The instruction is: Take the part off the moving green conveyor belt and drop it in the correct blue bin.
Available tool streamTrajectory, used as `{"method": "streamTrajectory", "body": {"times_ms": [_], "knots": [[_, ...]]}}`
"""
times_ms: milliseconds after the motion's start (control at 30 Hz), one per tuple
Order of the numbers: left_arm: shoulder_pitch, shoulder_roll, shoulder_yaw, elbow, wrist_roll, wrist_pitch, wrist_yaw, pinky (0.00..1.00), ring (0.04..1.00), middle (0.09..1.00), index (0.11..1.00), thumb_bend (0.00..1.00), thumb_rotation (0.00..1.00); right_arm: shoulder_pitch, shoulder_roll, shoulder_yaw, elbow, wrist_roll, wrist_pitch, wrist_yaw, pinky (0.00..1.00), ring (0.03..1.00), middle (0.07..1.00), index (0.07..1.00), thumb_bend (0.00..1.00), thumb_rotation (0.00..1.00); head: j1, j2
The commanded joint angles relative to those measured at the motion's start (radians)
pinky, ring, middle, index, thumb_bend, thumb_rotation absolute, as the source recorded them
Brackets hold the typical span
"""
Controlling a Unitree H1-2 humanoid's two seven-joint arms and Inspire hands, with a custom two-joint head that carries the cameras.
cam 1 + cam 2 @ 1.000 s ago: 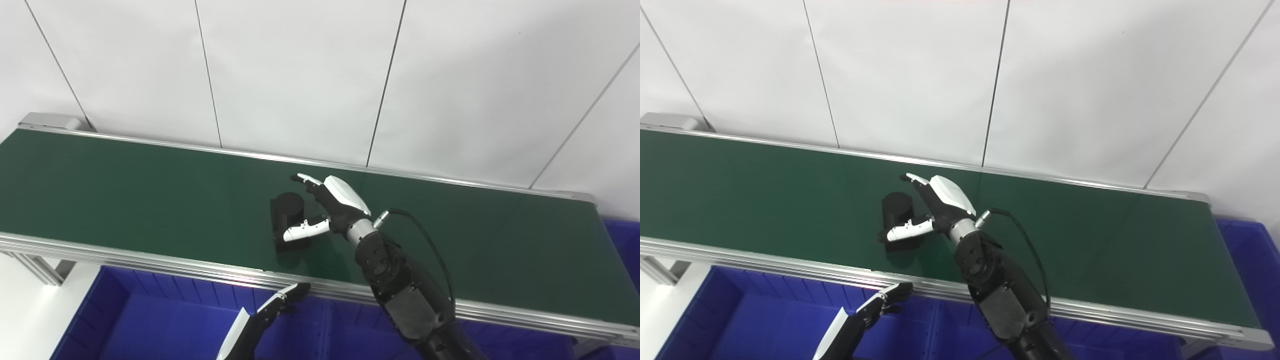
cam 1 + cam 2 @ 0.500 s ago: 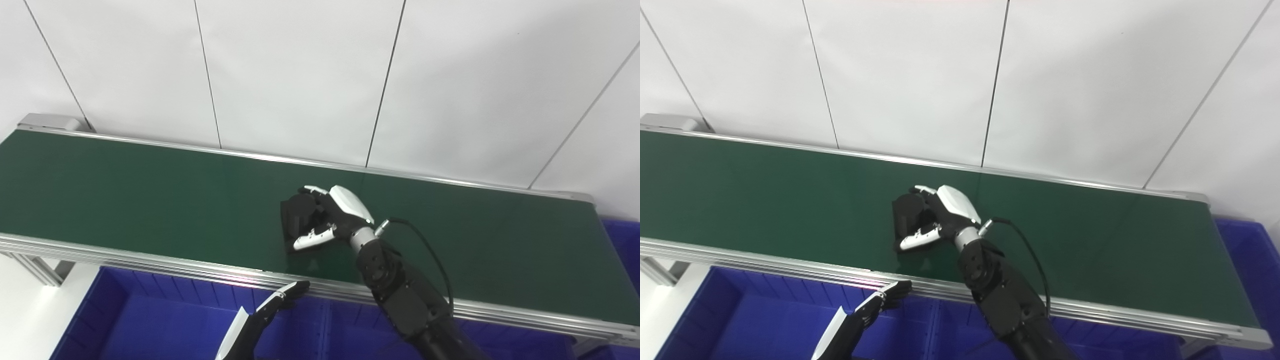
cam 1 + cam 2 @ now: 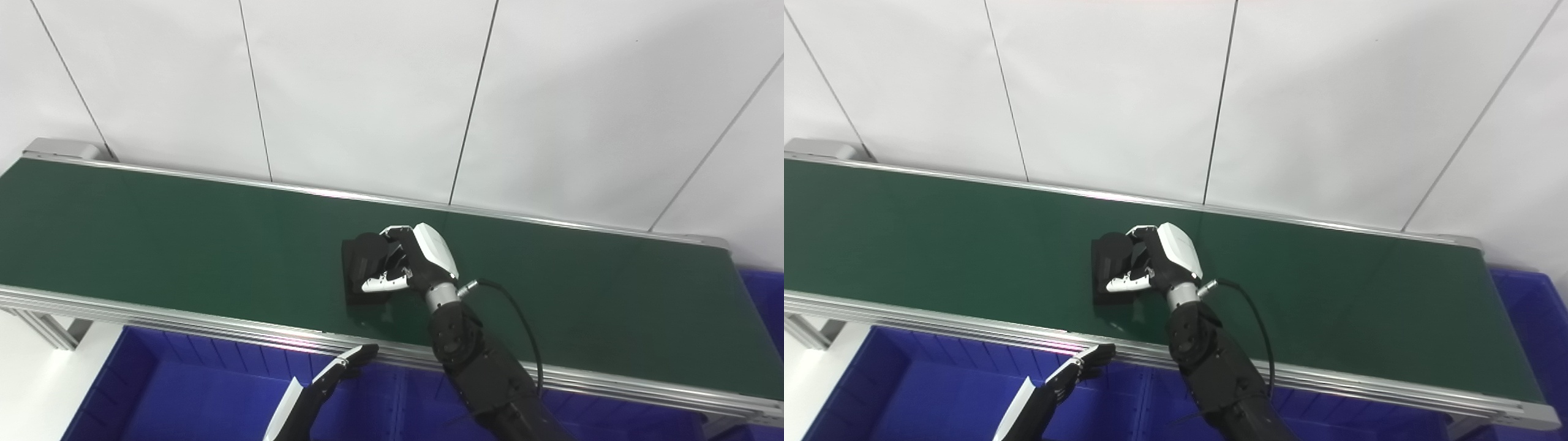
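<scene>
Part [image 3: 366, 264]: black, a short cylinder standing on a flat square base; matte finish, no markings legible. Location: on the belt [image 3: 153, 239], about midway along it and somewhat nearer the front rail than the back. Whether the base is touching the belt or just clear of it cannot be told.

Right hand [image 3: 411, 264]: wrapped on the part from its right side, fingers [image 3: 393, 233] curled over the top and far side of the cylinder, thumb [image 3: 381, 284] laid across the near side above the base. The grip reads as closed on the part.

Left hand [image 3: 334, 375]: low, in front of the belt's near rail, over the bin [image 3: 184, 392]; fingers extended and a little apart, holding nothing.

Bins: one blue bin below the front rail at left; a blue corner of another [image 3: 1528, 318] shows past the belt's right end. Which is the correct one cannot be judged from here.

Handling, as judged: rigid, likely moulded plastic or coated metal, so it should not deform under the fingers. Weight probably modest, though a metal core would make it heavier than it looks. The matte surface should offer fair friction. The cylinder is the sensible hold: round, thick enough to close around, with the base acting as a stop beneath the thumb. The flat base alone would be a poor purchase, being thin and flush to the belt. Not obviously fragile; a drop into a bin should do it no harm.
</scene>
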Motion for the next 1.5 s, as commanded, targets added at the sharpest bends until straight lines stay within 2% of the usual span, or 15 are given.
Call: {"method": "streamTrajectory", "body": {"times_ms": [0,233,400,500,633,733,867,1000,1200,1467], "knots": [[-0.013,-0.008,0.000,-0.018,-0.011,-0.044,-0.002,0.82,0.857,0.863,0.859,0.86,0.35,-0.037,0.019,-0.002,-0.013,-0.011,-0.072,-0.048,0.41,0.464,0.466,0.542,0.51,0.01,0.000,-0.002],[-0.021,-0.005,0.004,-0.011,-0.014,-0.043,-0.004,0.80,0.847,0.861,0.856,0.86,0.36,-0.043,0.017,-0.002,-0.010,-0.016,-0.067,-0.055,0.40,0.466,0.459,0.546,0.51,0.00,-0.005,-0.005],[-0.023,0.000,0.006,-0.008,-0.019,-0.044,-0.004,0.80,0.848,0.864,0.860,0.86,0.37,-0.019,0.006,-0.018,-0.060,-0.016,-0.058,-0.067,0.39,0.469,0.464,0.539,0.51,0.00,-0.010,-0.007],[-0.025,0.005,0.008,-0.007,-0.029,-0.044,-0.009,0.80,0.850,0.866,0.862,0.86,0.37,0.025,0.002,-0.047,-0.170,0.002,-0.024,-0.048,0.39,0.466,0.458,0.544,0.51,0.00,-0.019,-0.005],[-0.025,0.012,0.012,-0.006,-0.037,-0.044,-0.012,0.82,0.859,0.872,0.869,0.87,0.37,0.090,-0.007,-0.083,-0.321,0.012,-0.012,-0.033,0.39,0.456,0.454,0.546,0.51,0.00,-0.025,-0.006],[-0.027,0.019,0.015,-0.003,-0.046,-0.045,-0.016,0.82,0.863,0.874,0.870,0.87,0.37,0.136,-0.012,-0.108,-0.432,0.032,0.013,0.000,0.39,0.450,0.479,0.503,0.52,0.00,-0.034,-0.007],[-0.030,0.030,0.017,-0.002,-0.062,-0.044,-0.023,0.84,0.869,0.880,0.874,0.85,0.34,0.180,-0.014,-0.129,-0.553,0.030,0.063,0.037,0.39,0.448,0.452,0.547,0.51,0.00,-0.040,-0.007],[-0.036,0.041,0.015,0.002,-0.084,-0.045,-0.026,0.84,0.864,0.871,0.874,0.84,0.31,0.216,-0.018,-0.143,-0.631,0.031,0.075,0.057,0.39,0.454,0.469,0.525,0.51,0.00,-0.044,-0.004],[-0.036,0.051,0.015,-0.001,-0.091,-0.045,-0.023,0.84,0.865,0.863,0.870,0.83,0.31,0.287,-0.024,-0.168,-0.751,0.039,0.112,0.093,0.39,0.446,0.456,0.545,0.51,0.00,-0.061,0.004],[-0.034,0.068,0.032,-0.024,-0.113,-0.045,-0.051,0.85,0.870,0.872,0.875,0.82,0.33,0.437,-0.045,-0.188,-0.958,0.061,0.180,0.171,0.39,0.442,0.451,0.549,0.51,0.00,-0.119,0.054]]}}
